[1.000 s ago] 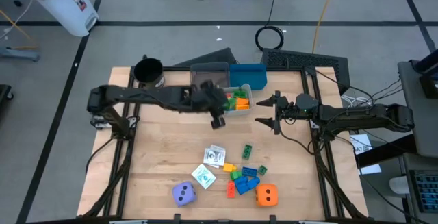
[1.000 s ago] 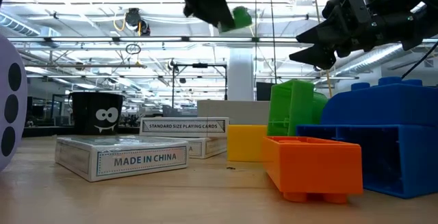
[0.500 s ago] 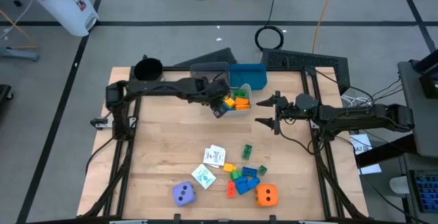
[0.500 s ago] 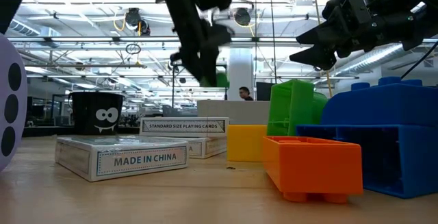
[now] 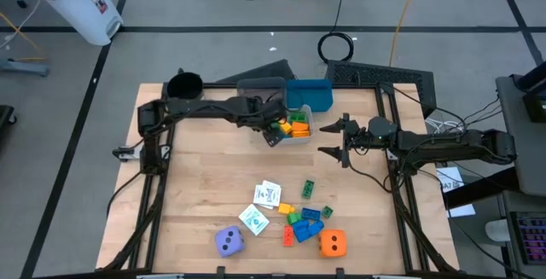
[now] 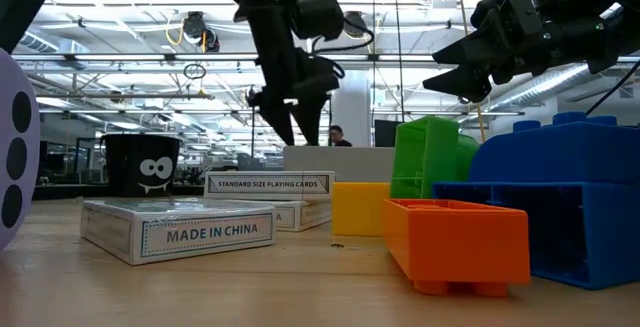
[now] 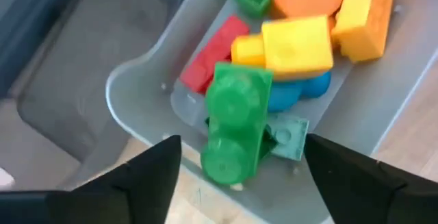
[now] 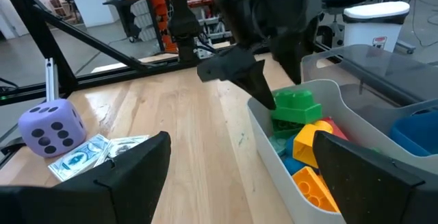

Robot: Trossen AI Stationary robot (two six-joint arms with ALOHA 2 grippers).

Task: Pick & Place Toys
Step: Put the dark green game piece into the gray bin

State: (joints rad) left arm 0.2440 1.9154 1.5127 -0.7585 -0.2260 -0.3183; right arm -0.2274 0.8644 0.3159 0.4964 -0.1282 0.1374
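Note:
My left gripper hangs open over the near left end of the grey bin, pointing steeply down. A green block lies free between its fingers, on top of red, yellow, orange and blue blocks in the bin; the right wrist view shows the green block topping that pile. My right gripper waits open and level to the right of the bin. More toys lie near the front: a purple die, an orange die, cards and loose blocks.
A blue bin and a second grey bin stand behind the grey one, and a black cup stands at the far left corner. Bare wood lies between the bins and the toy cluster.
My left gripper has come down and toward the table's far edge onto the grey bin, tipping steeper, then opened and let go of the green block. The block now lies on the pile in the bin.

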